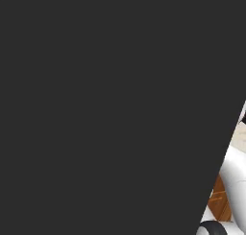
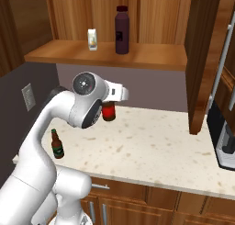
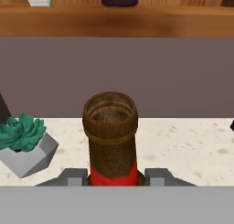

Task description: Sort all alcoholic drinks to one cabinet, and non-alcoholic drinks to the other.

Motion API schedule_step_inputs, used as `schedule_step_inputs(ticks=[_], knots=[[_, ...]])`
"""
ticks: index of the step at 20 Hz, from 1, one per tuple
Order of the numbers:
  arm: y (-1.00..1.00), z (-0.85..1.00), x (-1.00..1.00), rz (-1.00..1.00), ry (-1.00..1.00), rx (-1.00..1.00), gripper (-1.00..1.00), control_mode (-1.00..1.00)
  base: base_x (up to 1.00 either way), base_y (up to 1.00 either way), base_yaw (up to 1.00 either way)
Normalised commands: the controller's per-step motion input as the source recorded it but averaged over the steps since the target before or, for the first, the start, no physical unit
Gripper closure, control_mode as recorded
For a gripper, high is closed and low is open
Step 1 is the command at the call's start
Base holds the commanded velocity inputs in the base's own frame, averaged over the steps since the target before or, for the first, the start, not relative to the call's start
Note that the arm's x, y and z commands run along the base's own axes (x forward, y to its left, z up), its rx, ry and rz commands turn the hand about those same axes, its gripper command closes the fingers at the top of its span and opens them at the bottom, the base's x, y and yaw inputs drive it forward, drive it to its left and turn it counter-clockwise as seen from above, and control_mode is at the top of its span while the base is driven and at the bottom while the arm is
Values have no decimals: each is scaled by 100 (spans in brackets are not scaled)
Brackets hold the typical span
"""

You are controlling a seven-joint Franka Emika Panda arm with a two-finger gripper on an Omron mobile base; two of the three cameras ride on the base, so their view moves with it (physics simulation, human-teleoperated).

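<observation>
**Two drinks shelved, two beers left to sort**

Now, your fingers (image 3: 157, 176) sit narrow on either side of a brown bottle with a red label (image 3: 111, 141), closed on it just below the neck. The gripper (image 3: 113, 177) holds it upright, mouth open toward the camera. From the right base view that bottle (image 2: 109, 111) hangs above the back part of the counter (image 2: 156, 146), in front of the grey wall, and its base is in plain sight below the gripper.

Moving outward, a potted succulent (image 3: 20, 143) stands on the counter beside the gripper. A second beer bottle with a green label (image 2: 57, 144) stands near the counter's left edge, well apart from the one you hold.

Above, the open cabinet's shelf (image 2: 151, 59) already carries the white carton (image 2: 92, 39) toward its left end and the dark purple bottle (image 2: 121, 30) near its middle, both upright.

By my reading, the non-alcoholic side is done. You are on the first beer, which should go to the other cabinet, and the green-labelled one is untouched.
</observation>
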Motion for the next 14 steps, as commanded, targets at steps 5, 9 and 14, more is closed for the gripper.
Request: schedule_step_inputs(ticks=[5, 9, 14], knots=[[11, 19, -27, 4, -3, 0, 100, -100, 0, 0, 0], [12, 18, -27, 3, -4, 0, 100, -100, 0, 0, 0], [14, 16, -25, 2, -4, 0, 100, -100, 0, 0, 0]])
